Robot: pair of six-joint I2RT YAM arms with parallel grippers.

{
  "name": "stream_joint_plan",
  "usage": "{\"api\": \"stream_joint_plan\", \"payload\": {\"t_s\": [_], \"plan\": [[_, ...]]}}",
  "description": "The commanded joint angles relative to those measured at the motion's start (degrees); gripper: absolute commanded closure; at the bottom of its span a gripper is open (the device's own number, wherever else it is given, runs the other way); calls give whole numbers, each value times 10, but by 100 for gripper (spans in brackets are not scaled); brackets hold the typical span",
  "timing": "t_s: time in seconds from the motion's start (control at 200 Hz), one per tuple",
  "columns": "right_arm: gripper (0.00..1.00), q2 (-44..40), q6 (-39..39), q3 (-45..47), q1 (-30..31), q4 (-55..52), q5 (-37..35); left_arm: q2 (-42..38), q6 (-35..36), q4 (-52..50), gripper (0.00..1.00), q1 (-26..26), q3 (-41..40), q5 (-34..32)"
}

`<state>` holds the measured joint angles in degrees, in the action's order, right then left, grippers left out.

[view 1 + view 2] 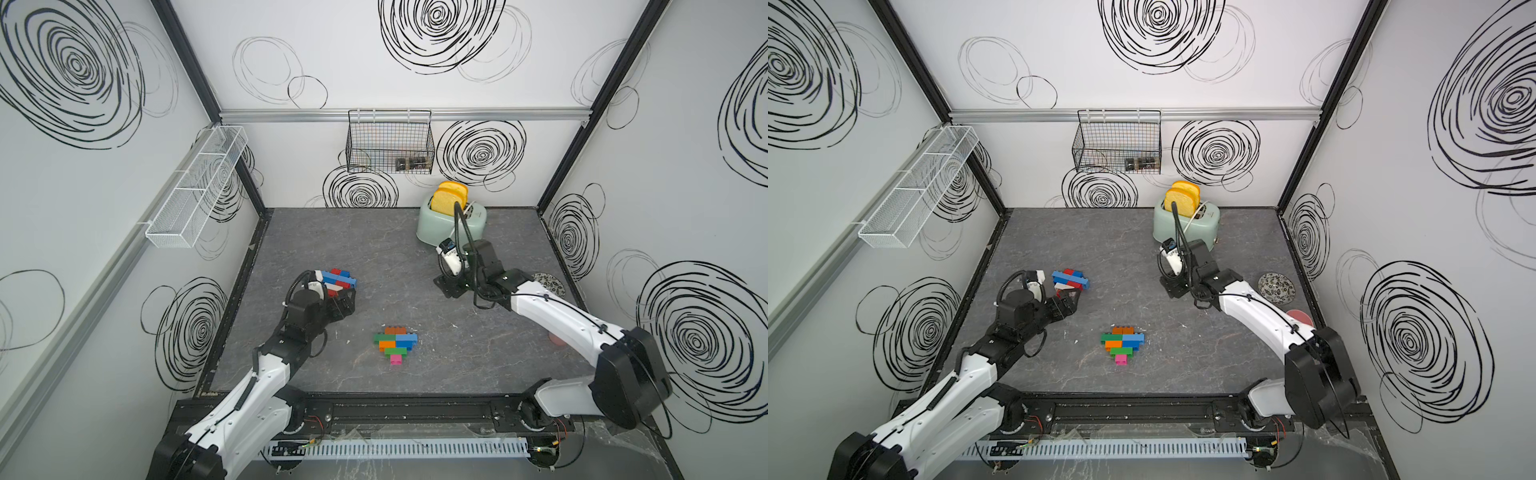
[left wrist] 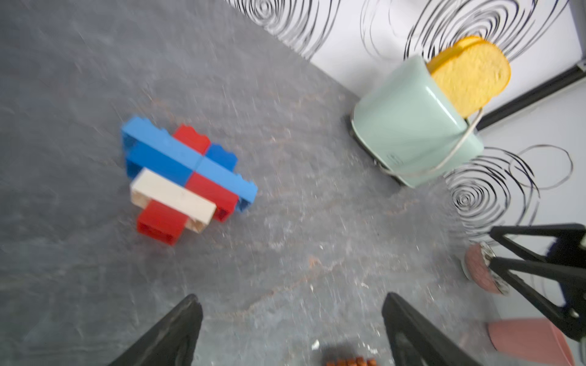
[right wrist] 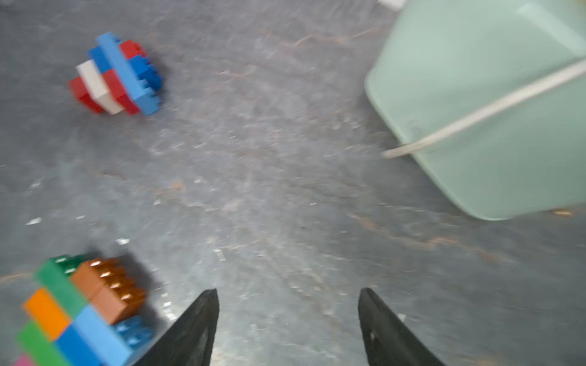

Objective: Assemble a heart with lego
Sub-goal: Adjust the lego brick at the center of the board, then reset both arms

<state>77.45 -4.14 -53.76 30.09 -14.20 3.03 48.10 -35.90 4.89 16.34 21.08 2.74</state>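
1. Lego bricks in green, orange, brown, blue and pink lie locked into a flat wedge with a pink tip. It sits at lower centre of the frame in both top views and appears to be the lower half of the heart.
2. Left of centre on the grey table sits a blue, red and white cluster, well apart from the wedge. It looks like a joined sub-assembly, probably meant for the heart's upper part.
3. Jaws spread to their widest and empty, the left gripper hovers just below that cluster in the frame. The left wrist view shows the cluster ahead of the fingertips, not between them.
4. Right of centre, in front of the mint toaster, the right gripper points down with its jaws parted on bare table. It holds nothing, and both lego groups lie well to its left.
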Motion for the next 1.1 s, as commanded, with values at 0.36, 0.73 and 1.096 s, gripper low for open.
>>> {"api": "stream_joint_plan", "payload": {"t_s": [0.36,0.73,1.096], "plan": [[2,-87,96,218,-169,356,-225,87,270,433,4,-92,-91,-144],[2,-76,114,342,-283,563,-197,256,352,727,4,-111,-160,-139],[2,39,70,413,-290,786,-75,374,341,743,4,-128,-107,-126]]}}
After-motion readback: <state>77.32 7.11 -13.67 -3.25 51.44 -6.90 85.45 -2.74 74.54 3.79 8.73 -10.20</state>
